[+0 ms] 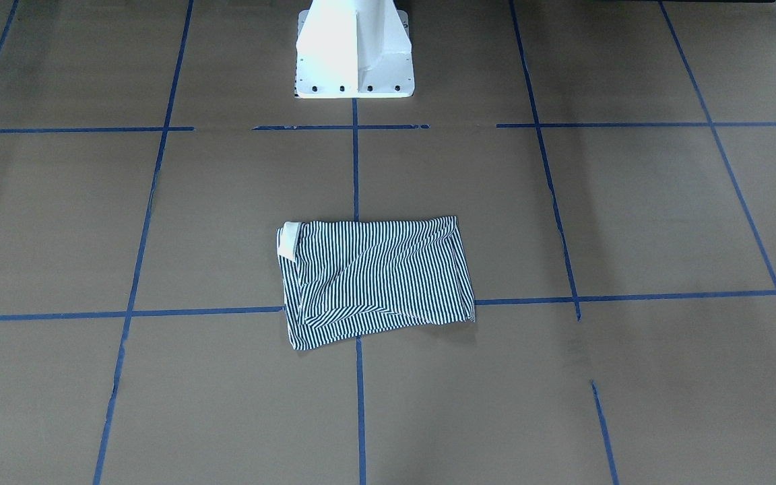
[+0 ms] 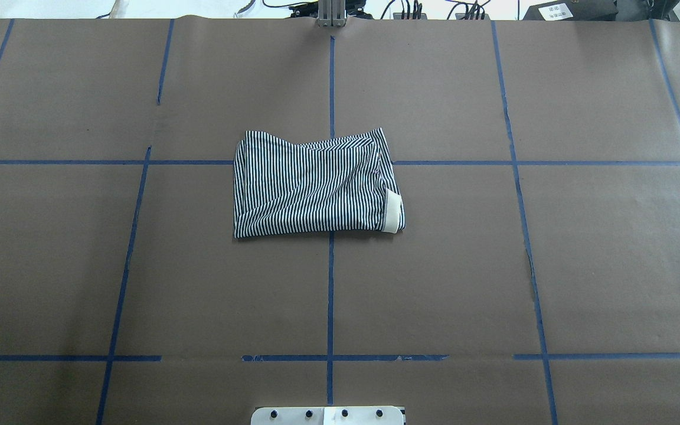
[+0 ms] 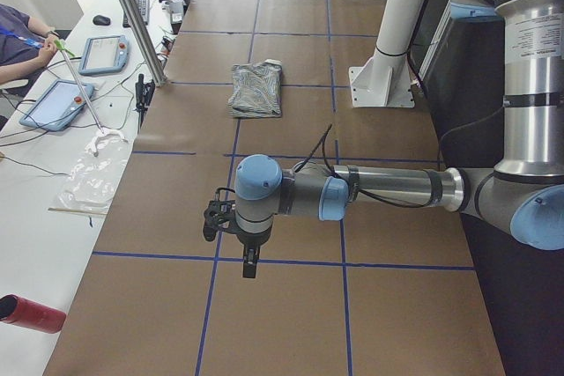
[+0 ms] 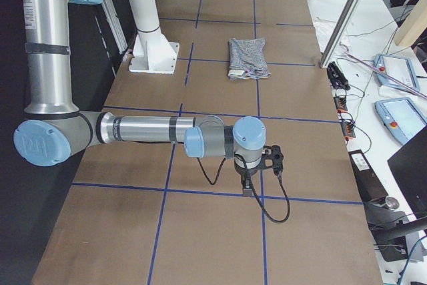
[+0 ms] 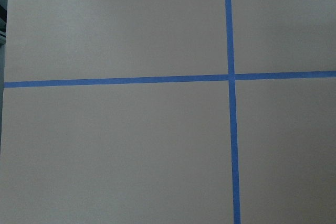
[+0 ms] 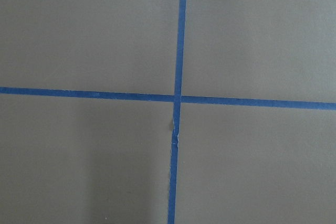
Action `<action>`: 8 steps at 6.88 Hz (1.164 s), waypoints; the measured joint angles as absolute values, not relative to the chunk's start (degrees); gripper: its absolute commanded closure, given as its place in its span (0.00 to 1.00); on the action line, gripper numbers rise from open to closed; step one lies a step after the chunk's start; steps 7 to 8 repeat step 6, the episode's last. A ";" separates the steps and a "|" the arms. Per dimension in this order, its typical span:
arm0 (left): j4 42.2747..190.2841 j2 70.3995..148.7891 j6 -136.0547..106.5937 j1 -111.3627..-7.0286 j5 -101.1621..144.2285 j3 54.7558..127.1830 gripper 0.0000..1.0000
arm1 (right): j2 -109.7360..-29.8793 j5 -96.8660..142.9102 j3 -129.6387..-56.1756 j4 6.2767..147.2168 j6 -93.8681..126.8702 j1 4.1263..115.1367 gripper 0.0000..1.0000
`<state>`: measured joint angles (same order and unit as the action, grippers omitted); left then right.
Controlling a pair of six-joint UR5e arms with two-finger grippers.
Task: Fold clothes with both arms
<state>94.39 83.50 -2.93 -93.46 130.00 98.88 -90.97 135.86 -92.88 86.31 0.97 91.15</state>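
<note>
The striped polo shirt [image 1: 374,276] lies folded into a compact rectangle at the middle of the brown table, over a blue tape crossing. Its cream collar [image 2: 395,212] shows at one end. The shirt [image 2: 313,186] has neither arm near it in the overhead and front views. In the left side view my left gripper [image 3: 250,266] hangs over bare table far from the shirt [image 3: 256,90]. My right gripper [image 4: 247,188] hangs likewise at the opposite end, far from the shirt [image 4: 247,58]. I cannot tell if either is open or shut. Both wrist views show only brown paper and blue tape.
The white pedestal base [image 1: 354,54] stands behind the shirt at the robot's side. A person [image 3: 18,37] sits at a side desk with tablets [image 3: 104,53]. A metal post [image 3: 132,15] rises at the table's far edge. A red bottle [image 3: 31,314] lies on the desk.
</note>
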 measured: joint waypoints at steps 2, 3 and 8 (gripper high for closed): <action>94.39 83.50 -4.02 -93.50 130.29 98.75 0.00 | -90.97 136.17 -92.83 86.31 0.97 91.14 0.00; 94.39 83.50 -4.13 -93.50 130.38 98.63 0.00 | -90.97 136.21 -92.79 86.31 0.97 91.14 0.00; 94.40 83.50 -4.06 -93.49 130.43 98.57 0.00 | -90.99 136.23 -92.64 86.29 0.89 91.14 0.00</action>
